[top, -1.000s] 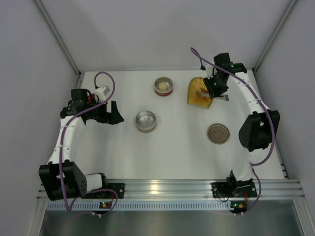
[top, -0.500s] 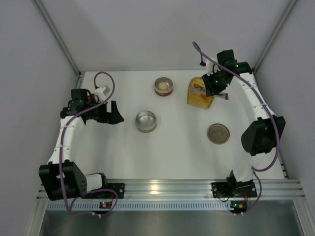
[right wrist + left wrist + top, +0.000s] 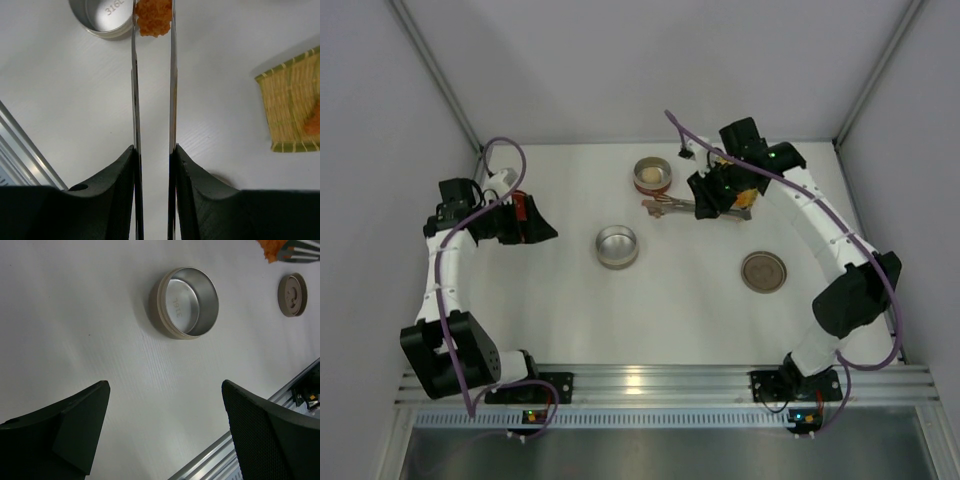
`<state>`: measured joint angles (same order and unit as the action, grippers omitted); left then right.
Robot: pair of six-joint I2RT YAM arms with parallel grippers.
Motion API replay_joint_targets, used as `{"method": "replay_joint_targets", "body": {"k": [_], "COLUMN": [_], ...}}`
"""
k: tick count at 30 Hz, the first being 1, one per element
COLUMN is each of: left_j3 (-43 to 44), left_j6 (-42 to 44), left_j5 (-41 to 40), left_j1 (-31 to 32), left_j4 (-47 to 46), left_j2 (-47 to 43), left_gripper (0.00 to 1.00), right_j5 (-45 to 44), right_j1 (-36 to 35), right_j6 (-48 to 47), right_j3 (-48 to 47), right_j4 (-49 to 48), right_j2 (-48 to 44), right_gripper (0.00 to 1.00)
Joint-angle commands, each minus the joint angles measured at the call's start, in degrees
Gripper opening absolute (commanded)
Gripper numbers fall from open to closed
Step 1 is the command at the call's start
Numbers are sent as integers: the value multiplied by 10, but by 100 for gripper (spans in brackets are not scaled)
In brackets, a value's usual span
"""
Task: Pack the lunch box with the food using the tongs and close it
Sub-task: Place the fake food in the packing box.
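The right gripper [image 3: 153, 165] is squeezing the tongs [image 3: 152, 100]. Its jaws are closed partway, and each black finger [image 3: 197, 192] is pressing on the outer side of one metal arm. The two arms are running almost parallel with a narrow gap between them. At their far end the tips are pinching an orange piece [image 3: 153, 17] of food.

In the right wrist view this piece is showing just beside the rim of the empty tin [image 3: 102, 17]. I cannot tell how high above the table [image 3: 700, 300] it is hanging. From above, the tongs [image 3: 665, 207] are pointing toward the empty tin [image 3: 617, 247], and their tips are sitting near it, on its far right side.

The left gripper [image 3: 538, 228] is hovering to the left of the empty tin, well apart from it. Its jaws are spread wide and are holding and touching nothing. In its own camera the left gripper [image 3: 165, 387] is looking at the empty tin [image 3: 187, 302] between the two fingers [image 3: 75, 425].

Behind the empty tin a second tin [image 3: 652, 175] is carrying a white lump [image 3: 650, 177]. The lid [image 3: 764, 271] is lying to the right of the empty tin, well apart. The yellow tray [image 3: 292, 105], behind the lid, is bearing one more orange chunk [image 3: 314, 122].
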<state>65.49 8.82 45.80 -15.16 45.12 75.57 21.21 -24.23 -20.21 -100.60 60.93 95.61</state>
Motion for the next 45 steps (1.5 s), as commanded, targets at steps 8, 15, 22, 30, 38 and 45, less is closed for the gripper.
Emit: {"method": "replay_joint_targets", "body": {"k": [8, 15, 22, 30, 38, 45], "left_j3": [-1, 2, -1, -1, -4, -7], "left_j6": [23, 31, 37, 37, 43, 45], "left_j5": [38, 33, 27, 28, 23, 20], "left_j1": [-12, -12, -11, -13, -13, -13], "left_j4": [10, 17, 18, 15, 18, 17], "left_j2": [-11, -11, -13, -6, -9, -9], "left_gripper": [98, 98, 98, 98, 98, 98], "right_j5": [-28, -56, -61, -54, -50, -44], "right_j1": [-139, -166, -170, -181, -189, -189], "right_j6": [-10, -2, 0, 10, 17, 22], "right_j3": [13, 9, 4, 3, 0, 0], "right_j4": [-73, -102, -114, -133, -134, -129], "right_j2": [13, 52, 84, 106, 128, 125], "right_gripper": [0, 0, 0, 0, 12, 35]}}
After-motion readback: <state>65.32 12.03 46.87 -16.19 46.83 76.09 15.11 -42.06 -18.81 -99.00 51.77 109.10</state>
